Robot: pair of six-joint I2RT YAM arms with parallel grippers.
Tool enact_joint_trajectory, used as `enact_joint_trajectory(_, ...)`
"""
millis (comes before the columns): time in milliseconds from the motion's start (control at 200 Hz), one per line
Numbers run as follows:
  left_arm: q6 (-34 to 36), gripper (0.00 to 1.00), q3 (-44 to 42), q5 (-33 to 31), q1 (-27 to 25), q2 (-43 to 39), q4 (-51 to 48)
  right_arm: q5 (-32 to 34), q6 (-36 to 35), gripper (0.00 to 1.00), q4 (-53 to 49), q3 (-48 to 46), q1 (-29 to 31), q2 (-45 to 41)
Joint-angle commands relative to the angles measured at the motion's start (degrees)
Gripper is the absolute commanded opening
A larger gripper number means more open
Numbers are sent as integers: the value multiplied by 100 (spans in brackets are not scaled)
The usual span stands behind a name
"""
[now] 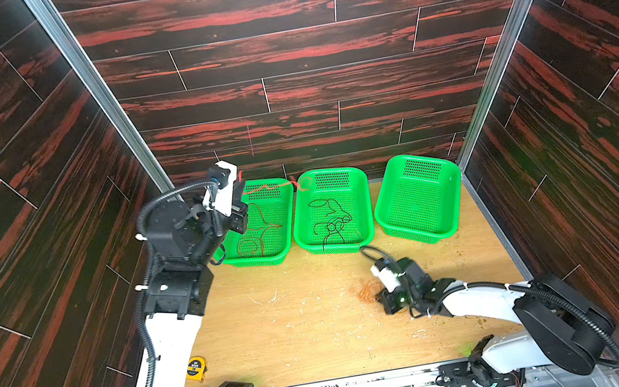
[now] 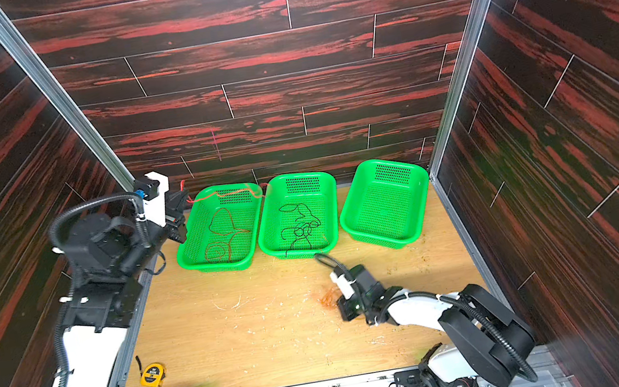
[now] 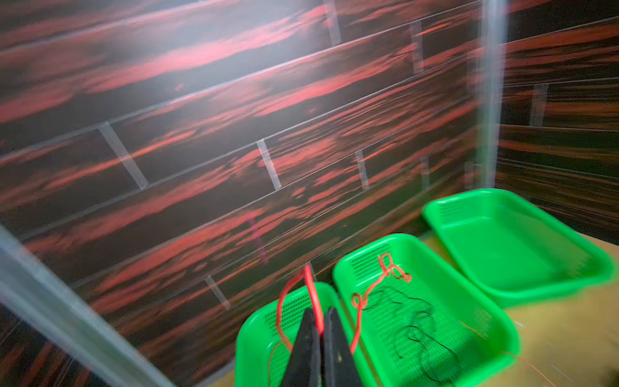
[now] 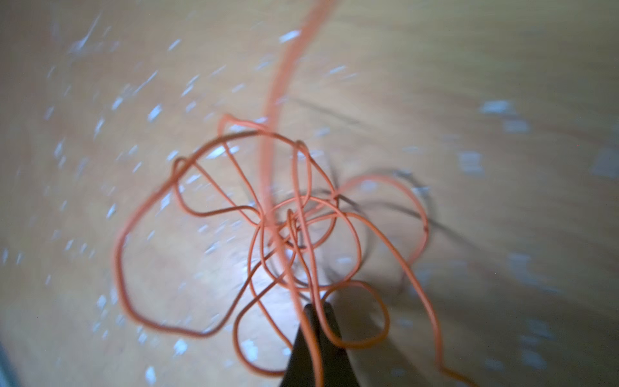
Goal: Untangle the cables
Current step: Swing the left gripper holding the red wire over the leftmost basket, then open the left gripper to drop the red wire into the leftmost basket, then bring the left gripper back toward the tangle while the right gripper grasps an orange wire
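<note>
My left gripper (image 1: 240, 184) is raised at the back left corner of the left green basket (image 1: 259, 259), shut on the red cable (image 3: 313, 291). That cable stretches along the basket's back rim (image 1: 269, 187) to the middle basket (image 1: 333, 249), and loose loops of it lie in the left basket. The black cable (image 1: 331, 220) is curled up in the middle basket. Low over the table, my right gripper (image 1: 379, 297) is shut on a strand of the orange cable (image 4: 279, 83), whose tangled loops (image 1: 366, 290) rest on the wood just ahead of the fingertips.
A third green basket (image 1: 455, 196) stands to the right of the other two, with nothing in it. A yellow tape measure (image 1: 196, 368) lies at the front left of the table. Dark wood-patterned walls close in the back and both sides.
</note>
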Motion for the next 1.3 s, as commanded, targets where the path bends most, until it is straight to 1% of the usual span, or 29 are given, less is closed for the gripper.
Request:
enact_joint_trajectory(0,-322,0,-464,-1127,9,59,831,17,-361,0,-136,214,156,104)
enact_joint_trajectory(75,-361,0,-780,-1343,22,258,1178,-68,-524,0,-158,345,266,245)
enact_joint_trajectory(130,-424,0,-949,-1536,30,459,1393,-266,-637,0,-99,393,309,308)
enact_joint_trajectory(180,-486,0,-1118,-1941,47,654,1722,-345,-665,0,-54,427,328,359)
enact_joint_trajectory(276,-736,0,-1377,-2487,226,1064,2338,-483,-726,0,-85,507,358,436)
enact_joint_trajectory(351,-1058,0,-1455,-2503,436,1471,2624,-537,-809,0,-104,529,380,421)
enact_joint_trajectory(386,-1145,0,-1467,-2380,501,1670,2712,-527,-850,0,-120,548,390,395)
enact_joint_trajectory(451,-1260,0,-1544,-2404,529,2032,2952,-498,-950,0,-186,603,389,321)
enact_joint_trajectory(521,-1418,0,-1697,-2354,554,2336,3232,-432,-976,8,-247,660,390,196)
enact_joint_trajectory(551,-1499,0,-1799,-2338,562,2420,3376,-421,-1018,14,-266,685,390,125)
enact_joint_trajectory(576,-1564,7,-1887,-2319,562,2467,3484,-414,-1016,20,-298,702,389,66)
enact_joint_trajectory(611,-1628,23,-1985,-2225,567,2509,3574,-399,-1015,28,-342,741,389,-34)
enact_joint_trajectory(626,-1640,30,-2015,-2160,571,2525,3576,-400,-1023,30,-355,755,390,-72)
enact_joint_trajectory(686,-1715,51,-2083,-1973,571,2514,3510,-378,-1082,36,-429,816,389,-228)
enact_joint_trajectory(752,-1754,66,-2179,-1788,571,2423,3478,-380,-1218,40,-574,918,389,-361)
enact_joint_trajectory(807,-1777,75,-2230,-1680,571,2304,3389,-378,-1332,41,-680,1000,387,-464)
enact_joint_trajectory(937,-1708,86,-2261,-1576,571,1856,2902,-381,-1566,43,-899,1156,372,-612)
enact_joint_trajectory(972,-1674,88,-2248,-1515,573,1711,2729,-383,-1594,43,-949,1199,376,-641)
enact_joint_trajectory(1022,-1586,88,-2209,-1395,563,1521,2406,-374,-1612,43,-1000,1252,363,-661)
enact_joint_trajectory(1097,-1342,88,-2200,-961,558,1271,1917,-214,-1511,42,-1079,1335,338,-661)
enact_joint_trajectory(1293,-1373,84,-2566,-577,467,526,1362,-79,-1207,41,-971,1379,296,-802)
